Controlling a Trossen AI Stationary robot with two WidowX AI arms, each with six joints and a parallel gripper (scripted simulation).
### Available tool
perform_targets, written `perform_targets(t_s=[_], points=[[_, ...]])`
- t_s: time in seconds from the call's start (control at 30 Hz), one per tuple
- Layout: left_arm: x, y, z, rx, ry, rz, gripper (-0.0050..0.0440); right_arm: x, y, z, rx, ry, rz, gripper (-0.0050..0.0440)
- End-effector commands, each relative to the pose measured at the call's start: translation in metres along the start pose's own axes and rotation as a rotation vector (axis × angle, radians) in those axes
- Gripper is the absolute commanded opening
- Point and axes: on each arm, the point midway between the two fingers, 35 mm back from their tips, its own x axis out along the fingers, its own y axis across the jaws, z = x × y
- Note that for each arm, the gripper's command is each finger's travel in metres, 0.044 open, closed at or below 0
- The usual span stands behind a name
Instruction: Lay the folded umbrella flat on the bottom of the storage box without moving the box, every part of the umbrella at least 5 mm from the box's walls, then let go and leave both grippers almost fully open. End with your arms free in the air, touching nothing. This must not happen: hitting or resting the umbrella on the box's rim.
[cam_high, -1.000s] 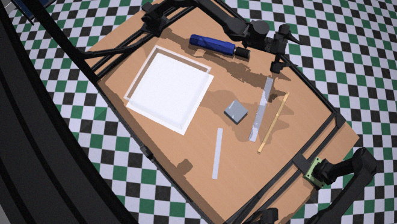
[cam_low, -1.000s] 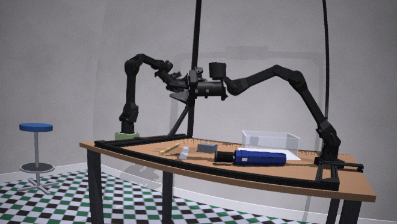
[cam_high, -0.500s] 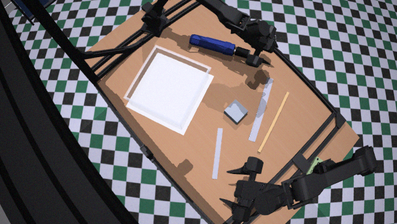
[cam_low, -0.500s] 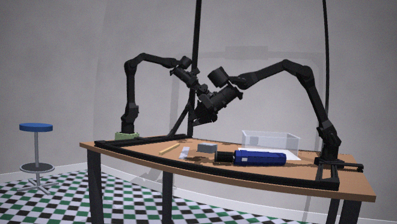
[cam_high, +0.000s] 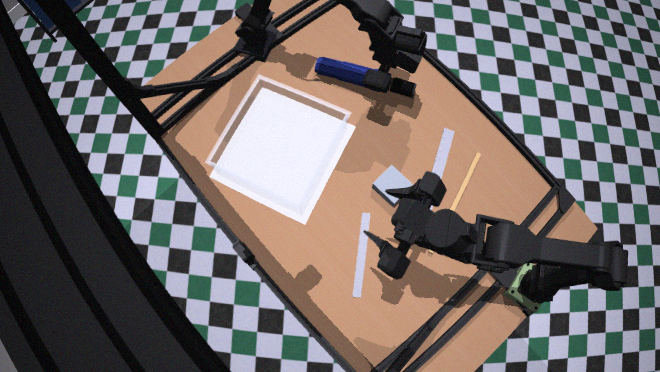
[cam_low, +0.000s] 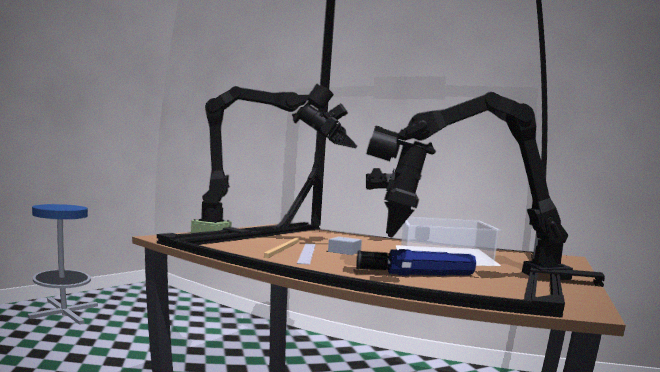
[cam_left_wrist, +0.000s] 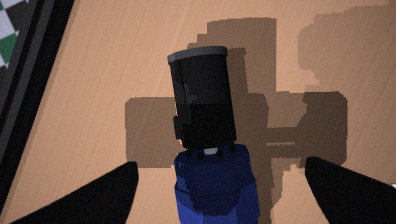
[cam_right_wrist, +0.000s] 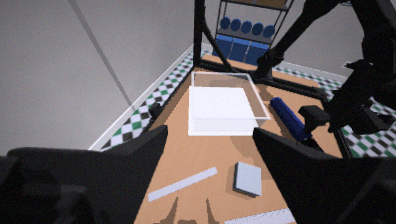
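The folded umbrella, with a blue body and a black handle, lies flat on the table beside the clear storage box, outside it. It also shows in the exterior view and the right wrist view. My left gripper is open and points down, hovering above the umbrella where the handle meets the blue body, without touching it. My right gripper is open and empty, high in the air over the other half of the table. The box is empty.
A grey block, two white strips and a thin wooden stick lie on the table under and near my right arm. A black frame runs along the table edges.
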Motion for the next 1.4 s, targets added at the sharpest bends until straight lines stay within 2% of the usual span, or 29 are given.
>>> perform_targets(t_s=[0.0,0.03,0.2,0.33,1.37], points=[[-0.006,0.001,-0.028,-0.049,0.099,-0.019,0.0400,0.004,-0.025,0.002,0.010,-0.009,-0.033,0.0400],[-0.006,0.001,-0.028,-0.049,0.099,-0.019,0.0400,0.004,-0.025,0.002,0.010,-0.009,-0.033,0.0400],[-0.013,0.001,-0.056,-0.098,0.204,-0.034,0.0400,0.007,-0.055,0.005,0.025,-0.022,-0.078,0.0400],[-0.016,0.001,-0.063,-0.110,0.232,-0.037,0.0400,0.008,-0.063,0.006,0.028,-0.026,-0.090,0.0400],[0.024,-0.001,-0.071,-0.111,0.234,-0.038,0.0400,0.008,-0.063,0.006,0.028,-0.026,-0.091,0.0400]])
